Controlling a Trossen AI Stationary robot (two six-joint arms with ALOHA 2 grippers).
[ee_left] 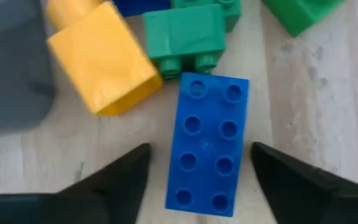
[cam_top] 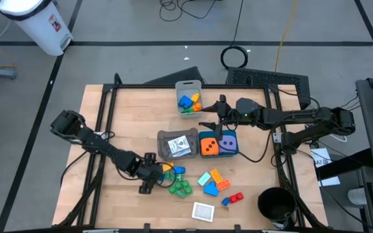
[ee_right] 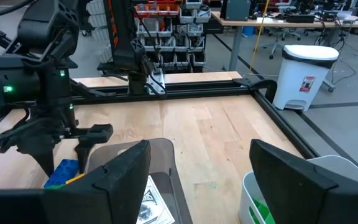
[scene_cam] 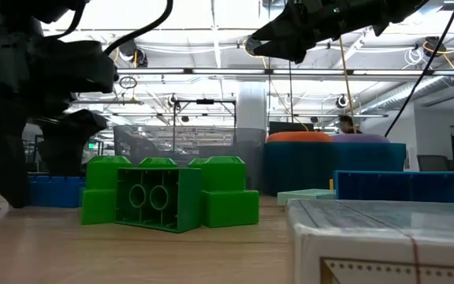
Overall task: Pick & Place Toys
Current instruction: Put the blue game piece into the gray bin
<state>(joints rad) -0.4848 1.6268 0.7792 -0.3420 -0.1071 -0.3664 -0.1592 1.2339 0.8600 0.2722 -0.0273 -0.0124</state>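
Brick (ee_left: 208,144), blue, lies lengthwise between left gripper's (ee_left: 201,180) fingers (ee_left: 120,180).

The studded blue plastic brick (ee_left: 207,143) looks smooth and slightly glossy, lying on the pale, matt, grained wooden tabletop (ee_left: 328,106).

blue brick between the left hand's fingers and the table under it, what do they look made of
The blue brick looks like moulded plastic: one even colour, a soft sheen, crisp round studs on top. The table looks like pale wood with a matt finish: fine grain lines run along it, and the high view shows plank-like strips. Whether it is solid wood or a veneer, the look leaves open.
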